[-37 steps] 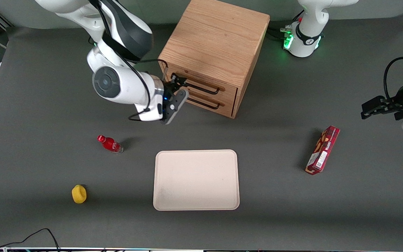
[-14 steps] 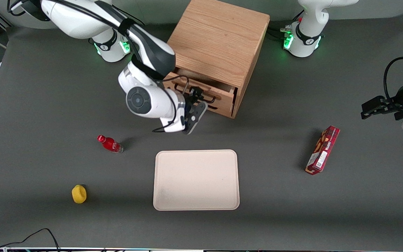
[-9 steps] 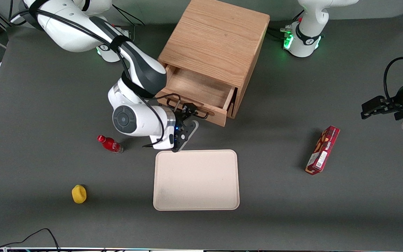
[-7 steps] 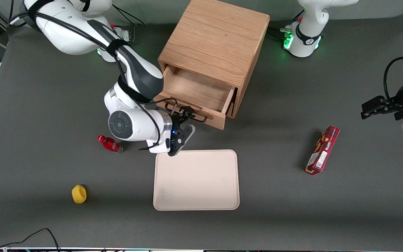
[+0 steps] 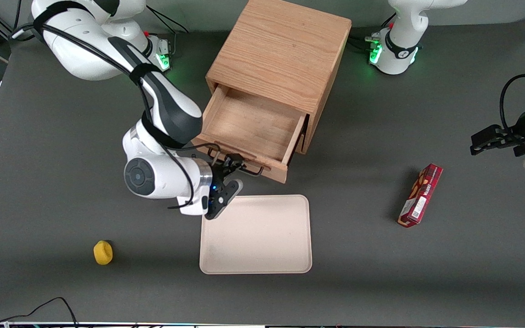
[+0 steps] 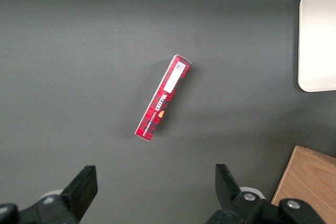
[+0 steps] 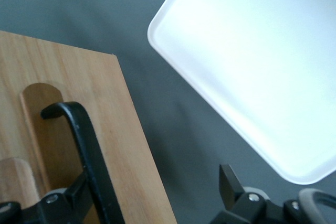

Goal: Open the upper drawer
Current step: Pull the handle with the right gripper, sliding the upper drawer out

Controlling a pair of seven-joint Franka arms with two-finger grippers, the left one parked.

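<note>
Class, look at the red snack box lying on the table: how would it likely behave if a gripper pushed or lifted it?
The red box lies flat on a long side, so it probably slides or pivots rather than rolls. It looks like slim cardboard: likely light, possibly crushable. The gripper is at the upper drawer handle.

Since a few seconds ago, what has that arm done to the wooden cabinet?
The pincer at the black handle pulled the upper drawer out toward the tray, from shut to wide open. The cabinet, yellow thing and red box stayed put.
</note>
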